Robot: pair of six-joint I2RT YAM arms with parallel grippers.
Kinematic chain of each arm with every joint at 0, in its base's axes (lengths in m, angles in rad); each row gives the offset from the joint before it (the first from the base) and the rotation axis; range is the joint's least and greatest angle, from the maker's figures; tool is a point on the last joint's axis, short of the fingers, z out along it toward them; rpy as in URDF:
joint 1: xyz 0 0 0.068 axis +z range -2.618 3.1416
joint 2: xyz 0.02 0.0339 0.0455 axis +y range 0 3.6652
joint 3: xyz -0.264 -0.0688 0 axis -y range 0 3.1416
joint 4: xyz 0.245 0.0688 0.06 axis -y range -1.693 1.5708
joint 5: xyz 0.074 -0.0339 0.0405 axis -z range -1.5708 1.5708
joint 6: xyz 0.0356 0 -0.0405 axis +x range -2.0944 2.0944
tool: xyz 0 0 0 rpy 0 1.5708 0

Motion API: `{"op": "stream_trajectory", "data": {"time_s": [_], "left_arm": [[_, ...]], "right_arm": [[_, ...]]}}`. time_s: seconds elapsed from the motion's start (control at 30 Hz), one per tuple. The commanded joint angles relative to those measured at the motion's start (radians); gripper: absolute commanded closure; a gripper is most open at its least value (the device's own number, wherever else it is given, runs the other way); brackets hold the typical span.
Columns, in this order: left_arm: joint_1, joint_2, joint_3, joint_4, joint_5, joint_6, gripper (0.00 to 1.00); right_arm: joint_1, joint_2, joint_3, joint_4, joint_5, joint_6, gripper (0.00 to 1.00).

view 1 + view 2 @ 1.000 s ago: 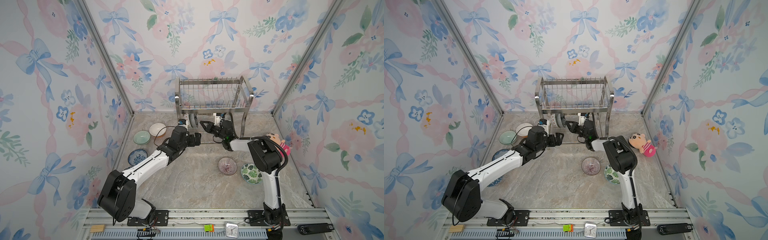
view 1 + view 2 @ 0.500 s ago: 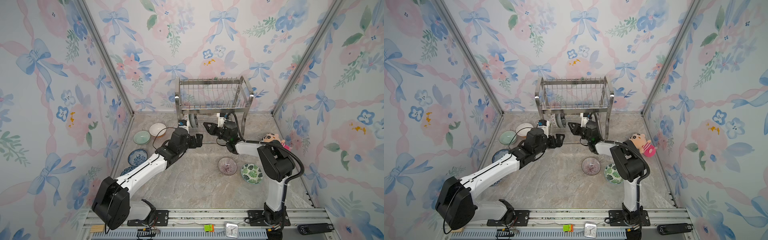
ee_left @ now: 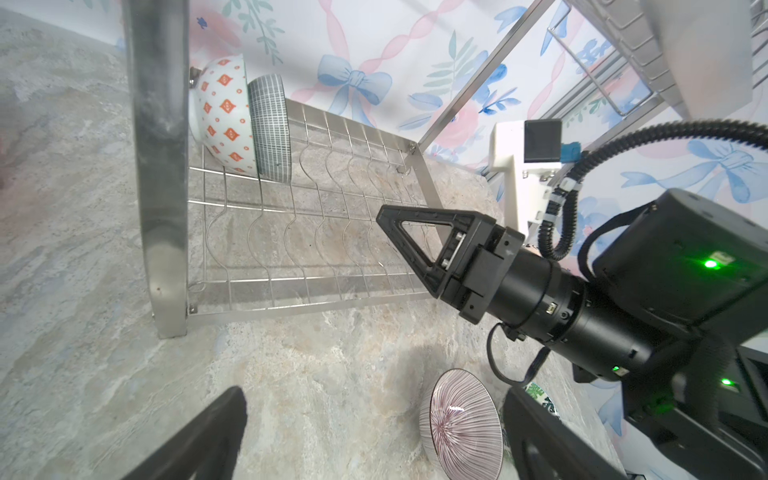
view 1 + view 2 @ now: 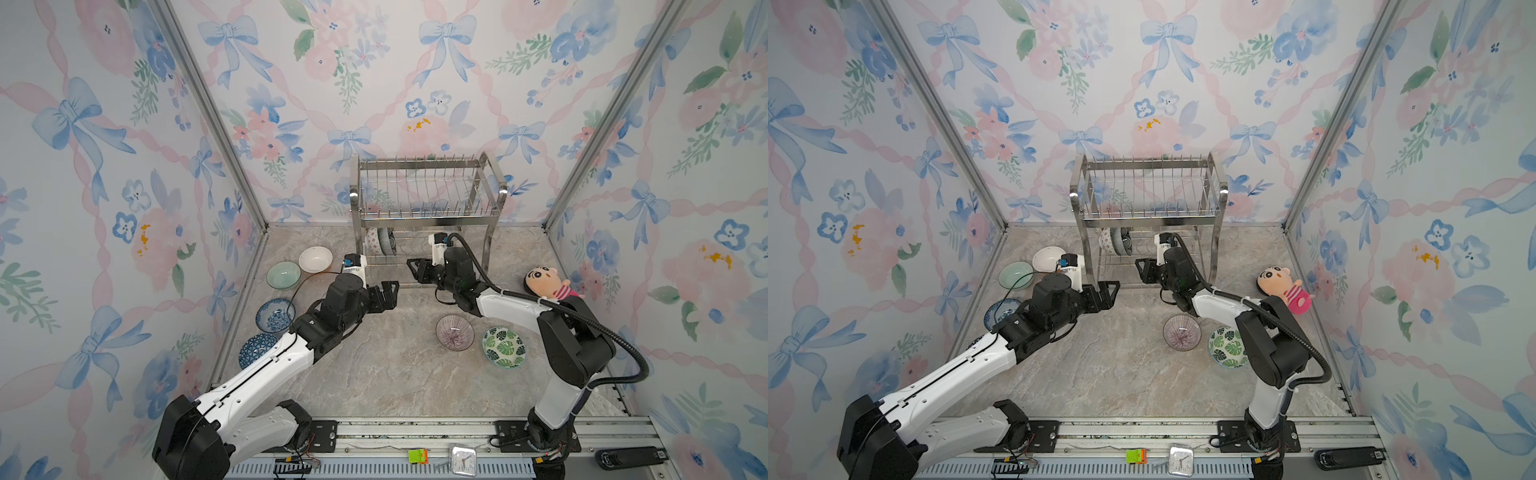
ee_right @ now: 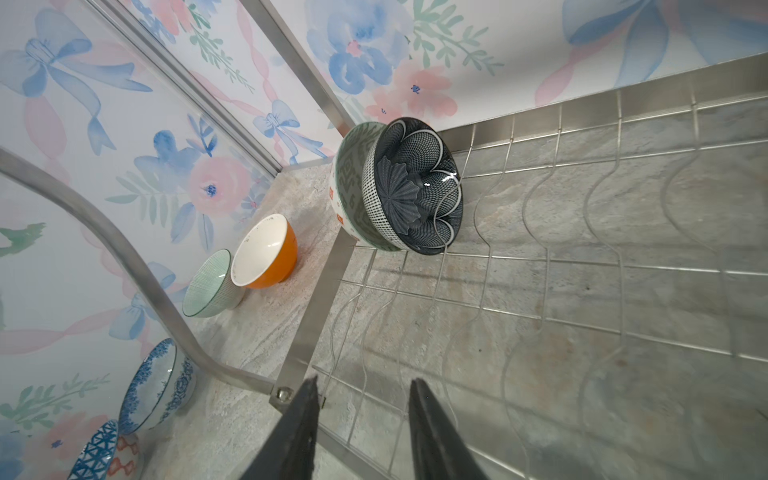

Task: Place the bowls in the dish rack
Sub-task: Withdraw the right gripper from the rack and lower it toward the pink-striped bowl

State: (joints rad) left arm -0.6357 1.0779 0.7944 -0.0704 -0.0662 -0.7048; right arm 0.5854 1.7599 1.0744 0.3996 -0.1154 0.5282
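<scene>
The dish rack (image 4: 428, 199) (image 4: 1150, 191) stands at the back wall. On its lower tier two bowls stand on edge: an orange-diamond one (image 3: 224, 116) (image 5: 351, 178) and a navy petal one (image 3: 270, 129) (image 5: 415, 187). Flat on the table lie an orange-and-white bowl (image 4: 315, 259), a pale green bowl (image 4: 283, 274), a blue floral bowl (image 4: 275, 315), a blue geometric bowl (image 4: 257, 351), a pink-striped bowl (image 4: 454, 332) and a green leaf bowl (image 4: 503, 347). My left gripper (image 4: 388, 293) (image 3: 372, 390) hovers open and empty before the rack's front left leg. My right gripper (image 4: 415, 266) (image 5: 365, 380) is open and empty at the lower tier's front edge.
A pink plush doll (image 4: 548, 284) lies at the right wall. On the front rail sit a small clock (image 4: 463, 459), a green-orange block (image 4: 417, 456) and a black device (image 4: 631, 457). Flowered walls close in three sides.
Both grippers have drawn back from the rack towards the front. The right jaws have spread wider. The left jaws stayed wide open.
</scene>
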Motion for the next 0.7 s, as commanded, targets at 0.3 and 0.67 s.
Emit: {"op": "stream_trajectory", "data": {"time_s": [0.3,0.67], "left_arm": [[-0.006,-0.061,-0.104,-0.023,0.062,-0.067,0.02],[-0.007,-0.057,-0.157,0.025,0.238,-0.047,0.02]], "right_arm": [[0.084,-0.202,-0.048,-0.434,0.263,-0.134,0.39],[0.127,-0.341,-0.096,-0.695,0.412,-0.195,0.03]]}}
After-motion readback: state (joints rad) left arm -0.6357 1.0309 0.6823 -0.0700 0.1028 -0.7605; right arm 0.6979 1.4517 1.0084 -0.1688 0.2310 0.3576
